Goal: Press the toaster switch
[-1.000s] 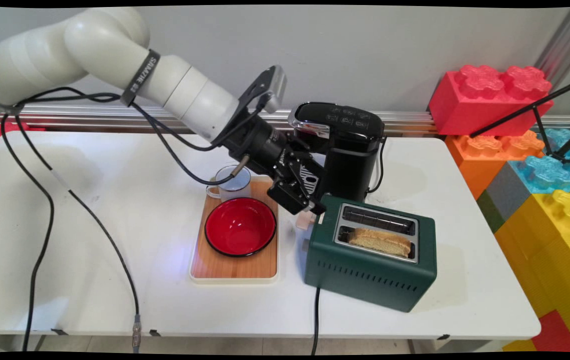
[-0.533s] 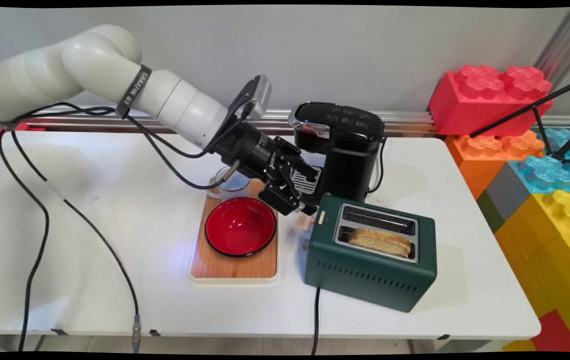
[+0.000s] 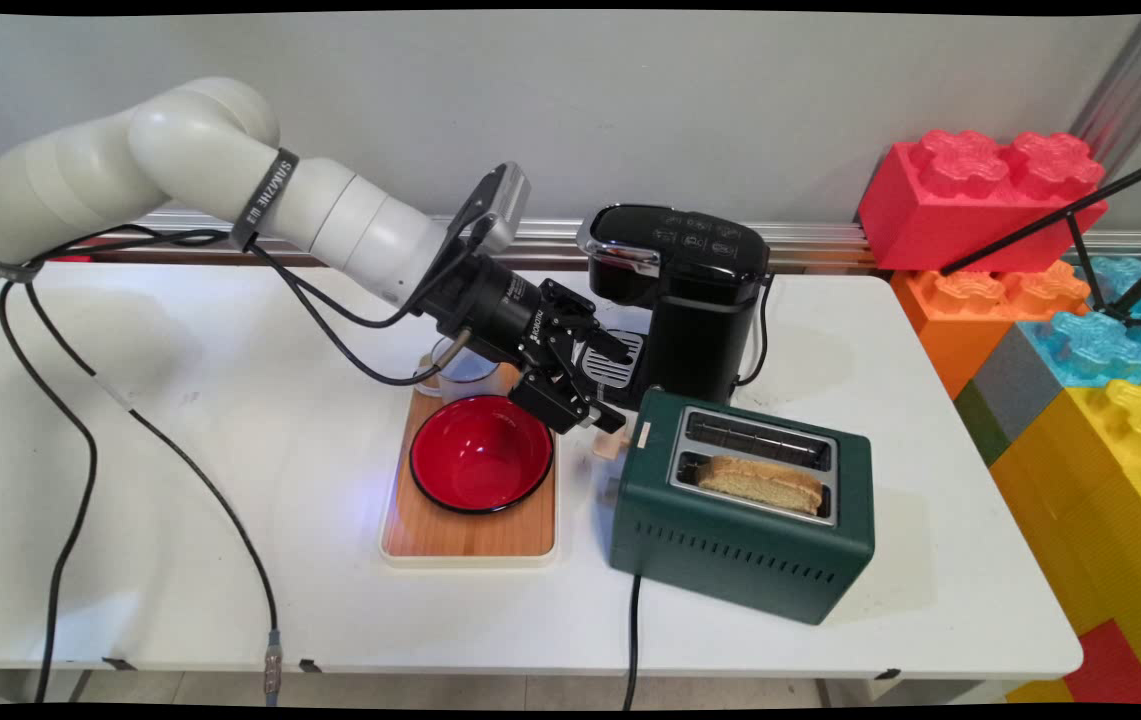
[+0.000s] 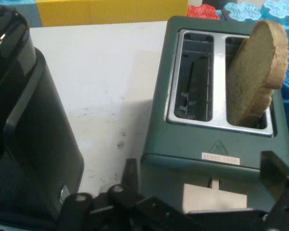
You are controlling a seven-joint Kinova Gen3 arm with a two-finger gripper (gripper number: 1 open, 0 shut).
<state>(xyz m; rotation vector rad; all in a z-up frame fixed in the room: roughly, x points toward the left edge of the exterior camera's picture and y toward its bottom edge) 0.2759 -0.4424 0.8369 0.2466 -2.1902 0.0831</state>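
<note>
Main view: black two-finger gripper [image 3: 620, 392] low over the white table [image 3: 230, 450], angled down to the right, jaws spread apart, nothing pinched. Carries white lettering on its body that looks like ROBOTIQ. Points at the near end of a dark green two-slot toaster [image 3: 740, 540], just short of the beige lever [image 3: 610, 445] there; contact cannot be told.

Hand view: fingers [image 4: 131, 168] wide, flanking the toaster's [image 4: 183, 144] end face, lever [image 4: 214, 197] low between them. Above the lever, a white label [image 4: 220, 157] with small red print under an embossed warning triangle; words unreadable. One slice of bread [image 4: 255, 67] upright in one slot, other slot bare.

Behind the gripper, a black coffee machine [image 3: 700, 300] with white icons on top, touching nothing. Left of the toaster, a wooden tray [image 3: 470, 535] bearing a red bowl [image 3: 480, 455] and a glass mug [image 3: 450, 372], mug partly hidden by the wrist. Big toy bricks [image 3: 980, 190] stacked at the table's right end.
</note>
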